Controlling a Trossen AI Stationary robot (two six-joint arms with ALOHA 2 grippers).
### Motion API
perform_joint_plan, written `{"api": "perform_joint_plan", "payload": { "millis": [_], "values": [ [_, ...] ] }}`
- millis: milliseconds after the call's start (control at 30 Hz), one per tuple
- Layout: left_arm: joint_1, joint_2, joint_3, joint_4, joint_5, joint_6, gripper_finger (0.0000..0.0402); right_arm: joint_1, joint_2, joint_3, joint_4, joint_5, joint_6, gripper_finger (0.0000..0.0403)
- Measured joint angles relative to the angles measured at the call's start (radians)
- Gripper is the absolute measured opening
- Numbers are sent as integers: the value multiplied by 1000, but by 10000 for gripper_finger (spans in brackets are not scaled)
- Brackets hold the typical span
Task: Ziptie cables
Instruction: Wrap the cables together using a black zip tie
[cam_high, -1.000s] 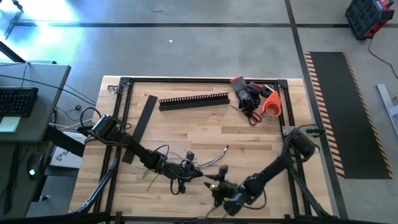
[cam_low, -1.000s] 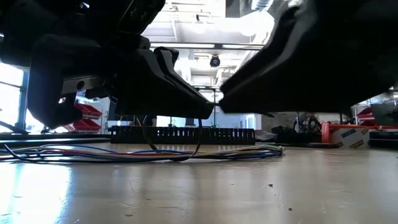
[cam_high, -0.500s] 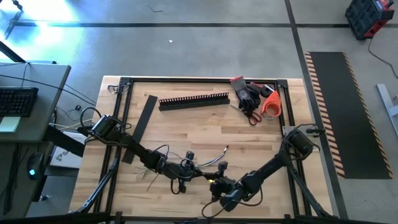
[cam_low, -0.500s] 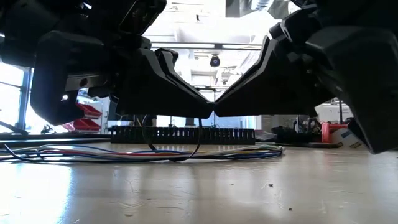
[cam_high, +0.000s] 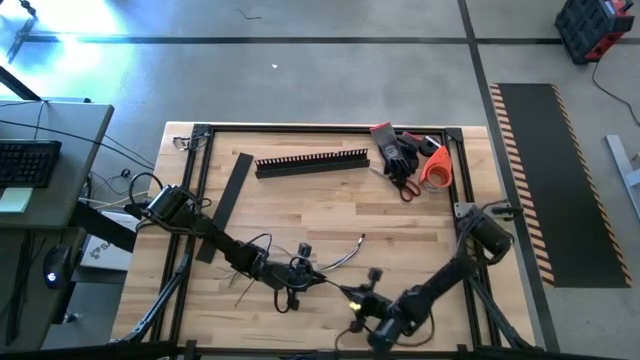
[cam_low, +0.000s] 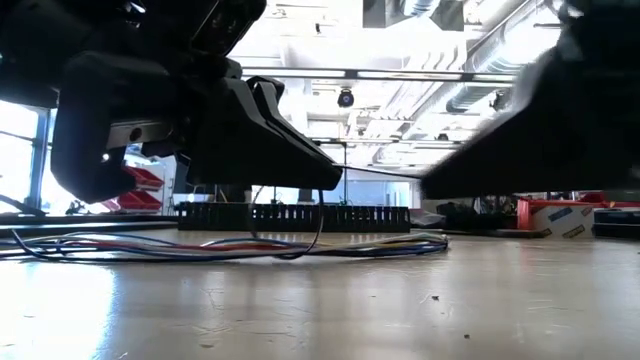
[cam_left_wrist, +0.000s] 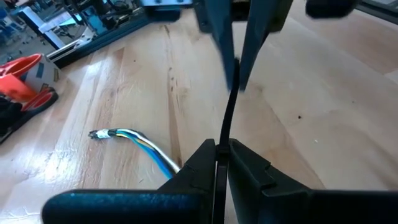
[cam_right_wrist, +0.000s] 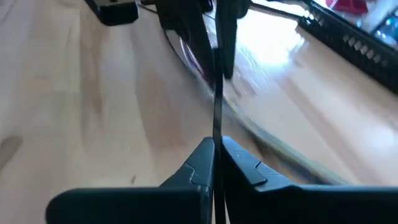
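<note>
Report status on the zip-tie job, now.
Left tool shut, right tool shut, both on one thin black tie stretched between them. Cables lie below. Nothing in the way.

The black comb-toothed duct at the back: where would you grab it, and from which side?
The duct is probably best taken near its middle, from straight above, jaws across its narrow width. It lies flat and straight with bare wood along both long edges, so a middle grip should stay level.
</note>
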Motion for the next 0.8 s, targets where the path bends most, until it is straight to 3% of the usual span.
{"api": "perform_joint_plan", "payload": {
  "millis": [333, 533, 800],
  "values": [
    [2, 0, 0, -50, -8, -10, 14, 170, -3, 0, -388, 4, 567, 0],
    [3, 0, 2, -109, -19, -45, 14, 256, -43, 21, -704, -97, 860, 0],
    [13, 2, -4, -166, -26, -61, 14, 352, -53, 228, -1302, -345, 1106, 2]
  ]
}}
